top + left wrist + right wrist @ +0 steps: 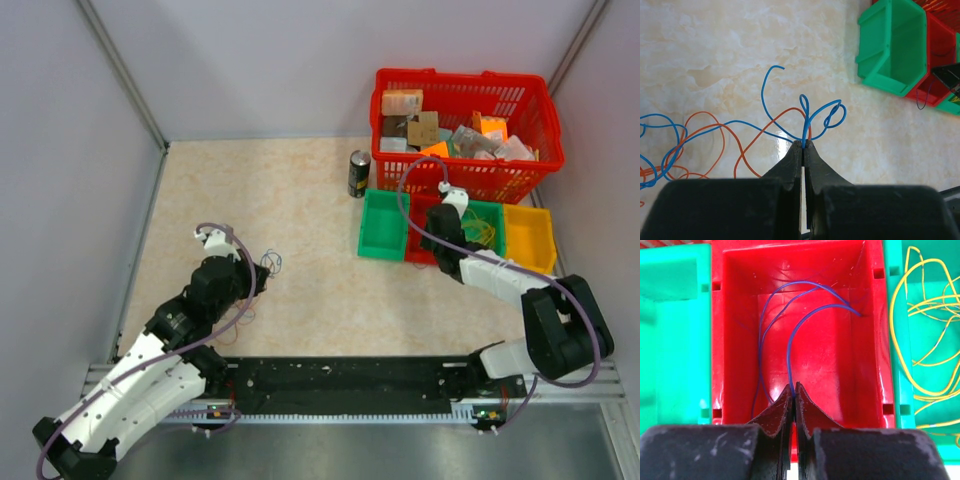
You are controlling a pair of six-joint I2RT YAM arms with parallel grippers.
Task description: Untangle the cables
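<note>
Beige table (300, 300), red basket (545, 110) upper right, row of bins in front of it, lone can beside them.

Right gripper (793, 387) sits low over the red bin (740, 315), right of centre in the top view. Its jaws are pinched on a blue wire (789, 350) that arcs up and over to the bin's far wall. Yellow wires (891, 315) already lie in the green bin just right of it.

Left gripper (803, 145) is at left centre of the top view, jaws clamped on another blue wire (764, 95) at a small curl. That wire runs left into the tangle and crosses orange wire (702, 113) on the table.

My read: you're mid-sort, one strand being binned and one being pulled free.

Next, I'd say:
- right: let go in the bin, then back out straight up
- left: lift slowly away from the orange and watch that the curl doesn't drag an orange loop along
</note>
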